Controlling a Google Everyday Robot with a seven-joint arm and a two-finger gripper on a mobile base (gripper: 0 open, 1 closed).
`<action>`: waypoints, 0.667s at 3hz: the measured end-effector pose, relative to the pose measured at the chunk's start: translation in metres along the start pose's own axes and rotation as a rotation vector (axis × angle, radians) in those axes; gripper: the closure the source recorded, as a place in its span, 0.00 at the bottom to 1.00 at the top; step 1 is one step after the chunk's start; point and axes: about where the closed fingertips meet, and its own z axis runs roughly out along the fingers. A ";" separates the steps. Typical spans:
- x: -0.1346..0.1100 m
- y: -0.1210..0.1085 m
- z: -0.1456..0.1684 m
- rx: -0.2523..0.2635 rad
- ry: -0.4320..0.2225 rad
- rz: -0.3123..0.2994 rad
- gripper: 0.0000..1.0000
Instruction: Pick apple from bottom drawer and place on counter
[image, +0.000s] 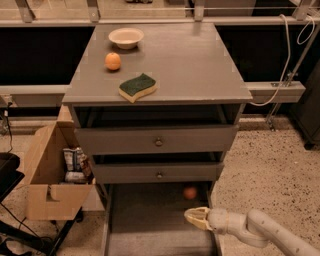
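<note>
The apple (189, 192), red and round, lies in the bottom drawer (150, 220) near its back right corner, just under the middle drawer's front. My gripper (196, 218) hovers over the drawer's right side, a short way in front of the apple and apart from it, with nothing in it. The arm reaches in from the lower right. The counter (190, 60) is the cabinet's flat grey top.
On the counter sit an orange fruit (113, 61), a pale bowl (126, 37) and a green-and-yellow sponge (137, 87). Two knobbed drawers (158, 142) stand slightly pulled out above the bottom one. An open cardboard box (50, 175) stands left of the cabinet.
</note>
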 end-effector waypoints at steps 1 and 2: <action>0.004 -0.001 0.004 -0.003 0.001 0.001 1.00; 0.003 0.000 0.006 -0.006 -0.001 0.002 0.82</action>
